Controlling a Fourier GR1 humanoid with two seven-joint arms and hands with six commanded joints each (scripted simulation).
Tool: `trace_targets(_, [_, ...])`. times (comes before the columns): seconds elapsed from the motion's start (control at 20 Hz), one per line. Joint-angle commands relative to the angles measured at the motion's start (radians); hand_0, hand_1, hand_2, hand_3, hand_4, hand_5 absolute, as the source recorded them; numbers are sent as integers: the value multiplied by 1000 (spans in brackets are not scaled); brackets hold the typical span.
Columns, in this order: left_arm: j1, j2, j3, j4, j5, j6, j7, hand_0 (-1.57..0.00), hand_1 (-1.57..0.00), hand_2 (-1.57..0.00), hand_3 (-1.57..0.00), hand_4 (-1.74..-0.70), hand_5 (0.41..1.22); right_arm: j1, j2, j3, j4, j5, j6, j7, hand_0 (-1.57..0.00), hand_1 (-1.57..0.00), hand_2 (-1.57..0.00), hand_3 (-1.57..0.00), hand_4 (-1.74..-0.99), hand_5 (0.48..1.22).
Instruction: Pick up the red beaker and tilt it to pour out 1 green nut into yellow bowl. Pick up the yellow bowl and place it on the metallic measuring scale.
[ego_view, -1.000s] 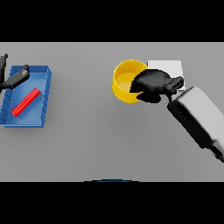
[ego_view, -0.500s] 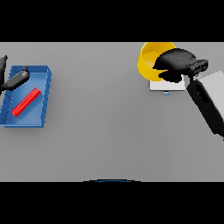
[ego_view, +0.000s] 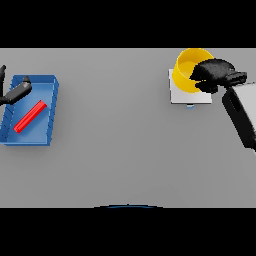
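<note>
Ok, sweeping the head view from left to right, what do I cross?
Left hand → blue tray holding the red beaker → bare grey table → metallic measuring scale → yellow bowl over it → right hand gripping the bowl.

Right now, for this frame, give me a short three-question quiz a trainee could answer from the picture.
1. True or false: the right hand grips the yellow bowl by its rim.
2. Which best describes where the bowl is?
A. over the white scale, at its far edge
B. inside the blue tray
C. at the table's centre
3. Fill in: the red object lies in the blue ____.

Key: 1 true; 2 A; 3 tray. Whether the bowl rests on the scale or hangs above it cannot be told. The left hand shows at the tray's left edge.
</note>
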Motion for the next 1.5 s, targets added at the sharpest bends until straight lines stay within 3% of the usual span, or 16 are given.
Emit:
trace_targets(0.0, [-4,0,-4,1,-4,-6,2,1,1,1,1,-814,757,-6,10,2,29,4,-21,-6,-1571,-1566,-1571,-1360,-1724,1221])
trace_targets(0.3, [-7,-5,1,21,-3,-11,-16,1,1,1,1,-796,729,-59,60,9,209,15,-97,-27,-1571,-1499,-1565,-1500,-1727,1221])
trace_targets(0.5, [-20,-12,2,20,-2,-11,-9,1,1,1,1,-806,734,-74,67,13,265,6,-117,-58,-1548,-1420,-1568,-1481,-1721,1221])
trace_targets(0.6, [-14,-9,1,25,-1,-12,-6,1,1,1,1,-811,740,-84,81,15,291,-3,-103,-53,-1536,-1411,-1569,-1165,-1728,1221])
trace_targets(0.65, [-15,-11,-1,21,-1,-15,-7,1,1,1,1,-813,745,-91,77,11,298,-10,-88,-59,-1543,-1443,-1496,-1022,-1659,1221])
trace_targets(0.7, [-12,-13,-4,25,-2,-18,-9,1,1,1,1,-812,745,-92,83,6,309,-13,-89,-37,-1525,-1350,-1348,-907,-1596,1134])
trace_targets(0.75, [-19,-8,0,28,-2,-21,-2,1,1,1,1,-812,744,-92,82,4,317,-16,-86,-37,-1219,-1083,-1132,-824,-1548,1053])
trace_targets(0.85, [-24,-17,-2,30,2,-24,2,1,1,1,1,-812,745,-101,87,4,325,-17,-77,-48,-780,-692,-810,-711,-1470,928])
trace_targets(1.0, [-31,-34,-11,52,-11,-25,-3,1,1,1,1,-806,738,-114,89,6,350,-12,-68,-63,-399,-354,-518,-604,-1410,821])
trace_targets(1.2, [-33,-40,-4,62,-9,-15,-10,1,1,1,1,-812,736,-137,99,20,388,7,-69,-96,-163,-144,-288,-475,-1356,755])
trace_targets(1.45, [-31,-41,-2,59,-3,-17,-13,1,1,1,1,-821,734,-153,106,31,432,23,-68,-121,-53,-47,-115,-348,-1308,733])
